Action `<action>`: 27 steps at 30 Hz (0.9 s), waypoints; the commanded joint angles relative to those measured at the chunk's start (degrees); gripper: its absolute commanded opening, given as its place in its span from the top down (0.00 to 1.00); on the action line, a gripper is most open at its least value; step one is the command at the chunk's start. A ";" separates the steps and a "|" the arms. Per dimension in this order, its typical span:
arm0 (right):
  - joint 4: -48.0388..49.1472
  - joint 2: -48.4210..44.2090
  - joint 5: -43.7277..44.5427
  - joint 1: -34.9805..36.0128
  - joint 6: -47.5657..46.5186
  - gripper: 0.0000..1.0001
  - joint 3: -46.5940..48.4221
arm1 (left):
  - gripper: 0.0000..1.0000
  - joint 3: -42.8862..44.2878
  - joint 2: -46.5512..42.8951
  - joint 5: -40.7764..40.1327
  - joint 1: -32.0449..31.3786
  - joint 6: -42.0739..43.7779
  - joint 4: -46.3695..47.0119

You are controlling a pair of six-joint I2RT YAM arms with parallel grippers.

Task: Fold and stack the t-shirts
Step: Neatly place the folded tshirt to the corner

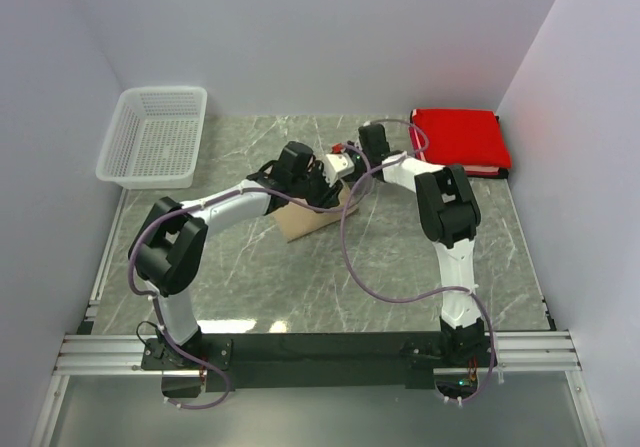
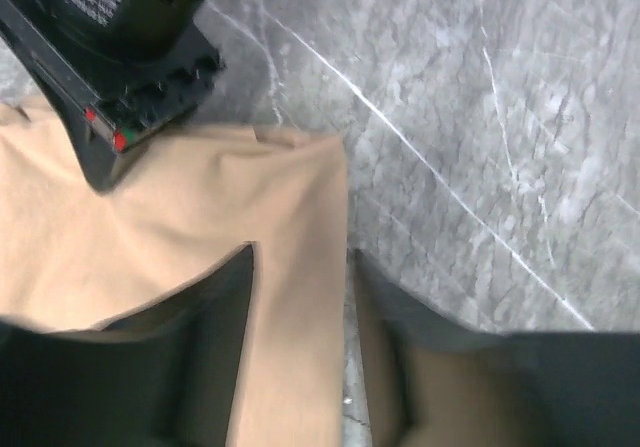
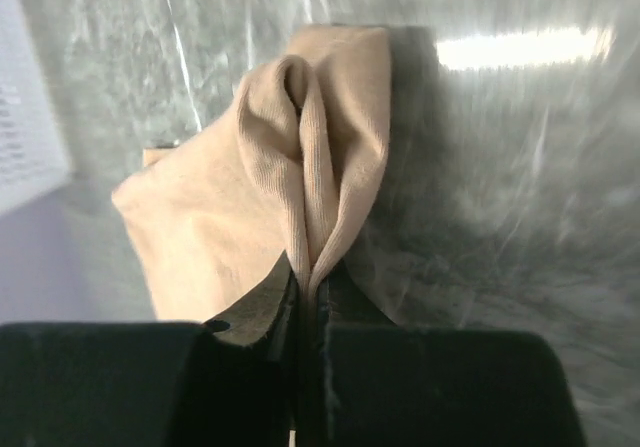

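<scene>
The tan t-shirt (image 1: 303, 224) lies bunched at the table's middle, mostly under both wrists. My right gripper (image 1: 347, 163) is shut on a pinched ridge of the tan t-shirt (image 3: 300, 157), with its fingertips (image 3: 305, 282) closed tight on the fold. My left gripper (image 1: 325, 193) is beside it. In the left wrist view its jaws stand apart around a strip of the tan t-shirt (image 2: 295, 347), and a sliver of table shows beside the right finger (image 2: 440, 387). The left gripper (image 2: 300, 297) looks open. The red t-shirt (image 1: 460, 139) lies folded flat at the back right.
A white mesh basket (image 1: 155, 135) stands at the back left. The right gripper's body (image 2: 120, 57) sits close in front of the left wrist camera. Grey walls close in on three sides.
</scene>
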 commanded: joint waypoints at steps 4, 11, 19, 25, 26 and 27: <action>-16.42 -6.62 12.65 -1.75 -23.60 1.00 8.98 | 0.36 5.62 -3.77 0.92 4.09 -5.41 -5.27; -23.72 -9.17 20.75 -5.00 -39.42 1.00 14.42 | 0.32 5.98 -5.61 -0.74 9.37 -6.74 -9.94; -27.15 -9.79 25.77 -9.84 -51.37 1.00 20.84 | 0.04 4.48 -6.14 -1.19 10.69 -7.88 -10.99; -31.10 -6.10 29.63 -11.95 -56.39 1.00 31.99 | 0.00 4.13 -5.35 -3.90 10.69 -8.14 -11.87; -31.63 -5.05 30.07 -12.21 -56.92 1.00 33.66 | 0.01 4.13 -5.18 -4.26 10.78 -8.23 -11.96; -33.11 -4.43 30.60 -12.30 -57.27 1.00 36.90 | 0.00 4.13 -5.09 -4.44 10.78 -8.23 -11.96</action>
